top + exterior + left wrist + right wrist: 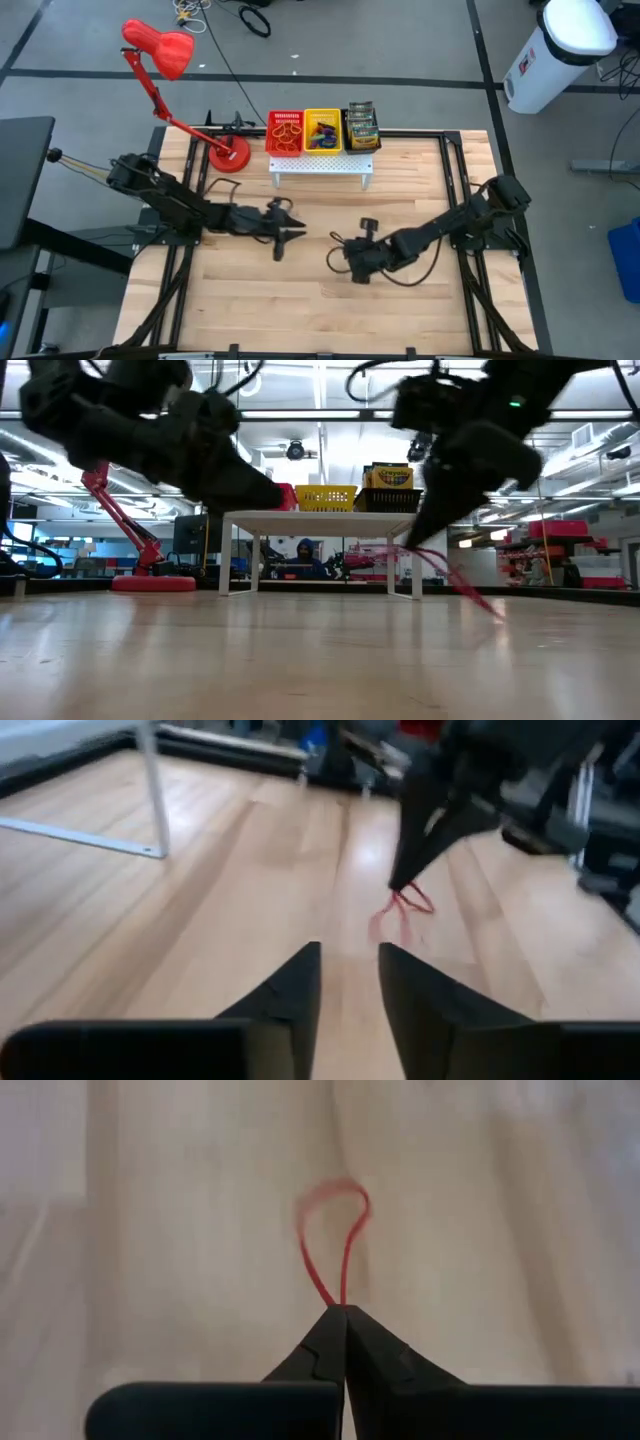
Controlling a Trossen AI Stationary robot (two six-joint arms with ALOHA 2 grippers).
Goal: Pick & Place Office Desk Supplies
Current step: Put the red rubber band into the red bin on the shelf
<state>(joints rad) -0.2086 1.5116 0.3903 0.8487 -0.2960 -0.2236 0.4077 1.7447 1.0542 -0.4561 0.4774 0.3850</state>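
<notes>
Pinching a red rubber band (pixel 335 1245) in its closed tips, right gripper (pixel 343 1312) sits mid-table; red basket (pixel 285 131) lies well beyond, on the white rack (pixel 320 165). Left gripper (pixel 348 960) waits narrowly open.

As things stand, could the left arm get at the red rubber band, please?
Probably not freely: the red rubber band is pinched in the right gripper, which is shut on it. The left gripper faces it across bare table, so the path is open, but the band is held.

Seen level across a pale wooden table (pixel 300 660), two dark robot arms hang from above. The right gripper (pixel 412 542) pinches a thin red rubber band (pixel 455 575). Behind stands a white perforated rack (pixel 320 520).
</notes>
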